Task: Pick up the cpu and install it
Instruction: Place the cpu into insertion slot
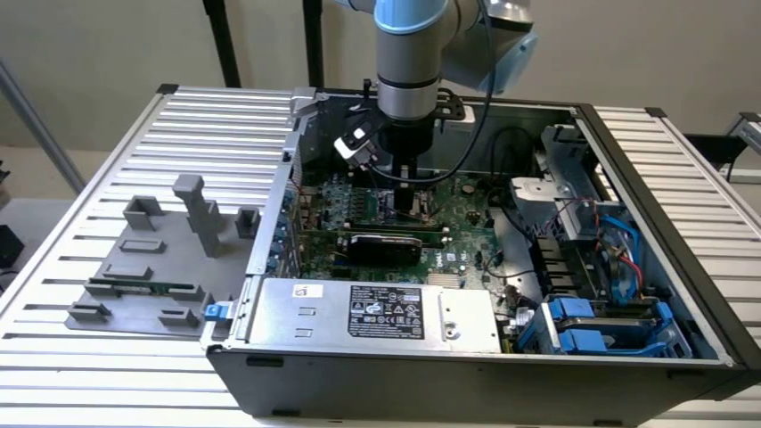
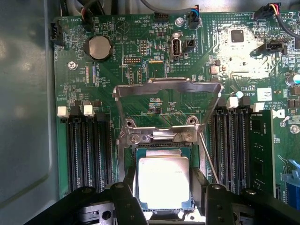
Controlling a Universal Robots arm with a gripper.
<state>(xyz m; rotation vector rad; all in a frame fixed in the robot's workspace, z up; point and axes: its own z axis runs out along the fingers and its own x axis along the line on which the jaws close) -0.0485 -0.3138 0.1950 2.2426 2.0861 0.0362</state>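
The cpu (image 2: 163,180), a flat square chip with a silvery top, sits between my gripper's (image 2: 163,183) two dark fingers (image 2: 129,180). They press against its opposite edges. It hangs right over the open socket (image 2: 161,149) on the green motherboard (image 2: 140,28). The socket's metal load plate (image 2: 166,86) is flipped up and away from it. In the exterior view the gripper (image 1: 407,198) reaches straight down into the open computer case (image 1: 666,267), low over the board; the chip is hidden there.
Black memory slots (image 2: 86,150) flank the socket, and a green memory stick (image 2: 260,150) stands in the outer one. A thin lever (image 2: 208,159) lies beside the socket. In the case are an expansion card (image 1: 380,242), power supply (image 1: 380,312) and blue drive bays (image 1: 594,325). A grey fixture (image 1: 155,267) lies outside.
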